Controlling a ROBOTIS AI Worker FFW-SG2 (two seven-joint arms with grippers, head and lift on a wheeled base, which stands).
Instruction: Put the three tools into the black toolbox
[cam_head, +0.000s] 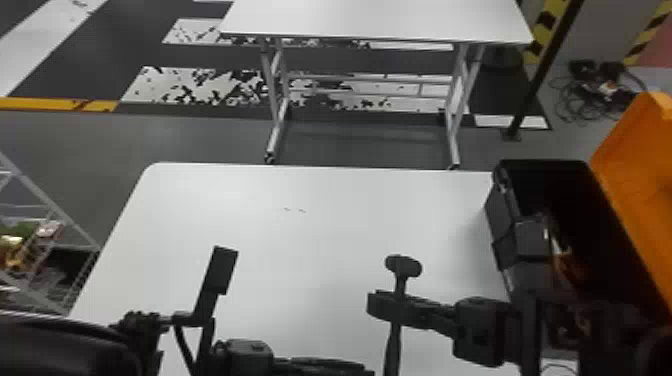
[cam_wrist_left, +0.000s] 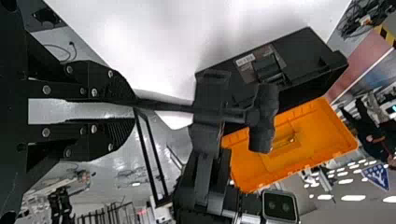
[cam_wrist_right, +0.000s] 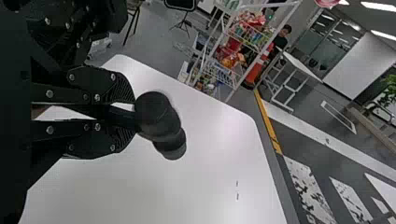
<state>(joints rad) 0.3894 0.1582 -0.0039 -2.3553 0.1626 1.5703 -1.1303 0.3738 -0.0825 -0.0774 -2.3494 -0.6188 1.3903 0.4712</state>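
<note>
Black hammer (cam_head: 403, 267): handle pinched in my right gripper (cam_head: 382, 306), head just beyond the fingers.
Left gripper (cam_head: 367, 371): fingers almost closed, near the handle.
Black toolbox (cam_head: 500, 212): on my right, orange lid (cam_head: 645, 200) raised.
White table (cam_head: 300, 240): beneath the hammer.
Second table (cam_head: 375, 17): farther ahead.

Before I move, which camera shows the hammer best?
The left wrist view: it shows the hammer side-on, with head and handle either side of the right jaws. The head view cuts the handle off at the bottom; the right wrist view gives its head close, with little handle.
</note>
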